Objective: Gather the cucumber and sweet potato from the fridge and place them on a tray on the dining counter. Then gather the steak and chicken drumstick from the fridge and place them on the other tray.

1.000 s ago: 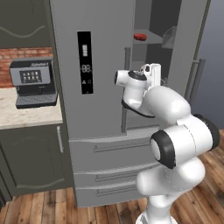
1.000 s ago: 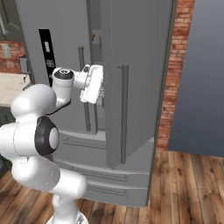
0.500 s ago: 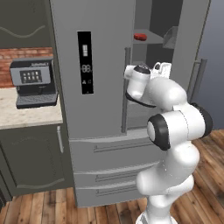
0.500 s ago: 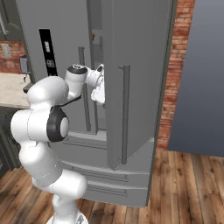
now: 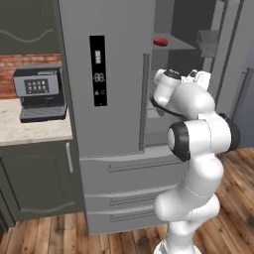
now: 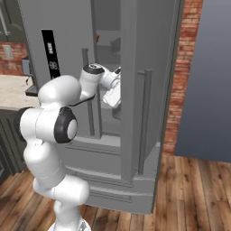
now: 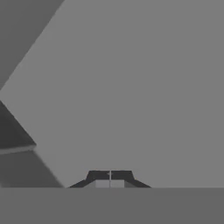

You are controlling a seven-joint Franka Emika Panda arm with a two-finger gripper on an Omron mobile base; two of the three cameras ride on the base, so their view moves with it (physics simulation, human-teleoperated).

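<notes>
White rounded arm (image 5: 198, 149), dark joints

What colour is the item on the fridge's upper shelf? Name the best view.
Red. The item lies on the upper shelf inside the open fridge, clearest in the left base view.

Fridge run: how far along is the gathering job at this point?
Early. Done: the right fridge door stands open, showing a shelf with a red item. In hand: nothing; the end effector is shut and empty, facing plain grey surface at the opening. Left: all four foods are not yet picked or carried to the trays.
</notes>
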